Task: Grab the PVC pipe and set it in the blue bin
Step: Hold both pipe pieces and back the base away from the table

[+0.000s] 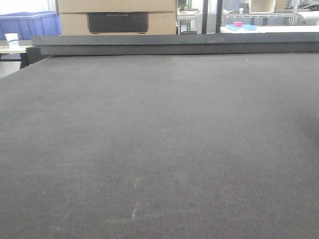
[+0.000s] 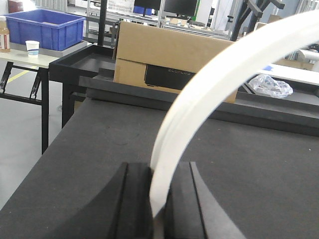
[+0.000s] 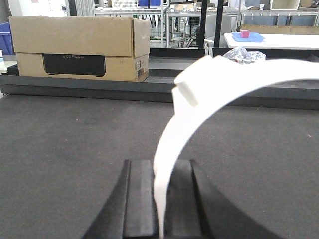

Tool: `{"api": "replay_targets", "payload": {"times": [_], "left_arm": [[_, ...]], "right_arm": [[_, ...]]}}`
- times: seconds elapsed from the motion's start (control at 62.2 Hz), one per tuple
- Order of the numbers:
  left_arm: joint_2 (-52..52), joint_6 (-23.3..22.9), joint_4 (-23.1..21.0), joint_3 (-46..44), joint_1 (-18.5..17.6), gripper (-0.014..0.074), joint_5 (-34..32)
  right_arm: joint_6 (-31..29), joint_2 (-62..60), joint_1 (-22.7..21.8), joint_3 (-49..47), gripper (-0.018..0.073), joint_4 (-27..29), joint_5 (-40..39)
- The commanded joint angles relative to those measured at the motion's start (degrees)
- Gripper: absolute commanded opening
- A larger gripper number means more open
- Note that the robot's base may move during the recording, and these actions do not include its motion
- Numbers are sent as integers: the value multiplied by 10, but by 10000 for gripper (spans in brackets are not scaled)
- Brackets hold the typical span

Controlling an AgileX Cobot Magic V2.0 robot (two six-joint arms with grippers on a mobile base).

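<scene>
Rising in front of the black jaws of the left gripper (image 2: 158, 199), a white curved cable is seen above the dark grey felt table (image 2: 99, 149). Its long axis is bent from 6 o'clock toward 2 o'clock. A similar white collared arc (image 3: 249, 72) rises at the right gripper, bent toward 3 o'clock; whether both are one cable cannot be told.

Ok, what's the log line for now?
left pincer: empty; right pincer: empty; blue bin: far left
</scene>
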Motion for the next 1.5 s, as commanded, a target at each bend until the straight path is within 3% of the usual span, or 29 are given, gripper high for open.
{"api": "replay_targets", "payload": {"times": [0.0, 0.852, 1.303, 1.48], "left_arm": [[-4, 0, -5, -2, -1, -111, -18], [-4, 0, -5, -2, -1, -111, -19], [-6, 0, -5, -2, -79, -111, -21], [-6, 0, -5, -2, -84, -111, -21]], "right_arm": [[-2, -1, -1, 0, -167, -4, -17], [-2, -1, -1, 0, -167, -4, -17], [-2, -1, -1, 0, -167, -4, -18], [-2, -1, -1, 0, -167, -4, -18]]}}
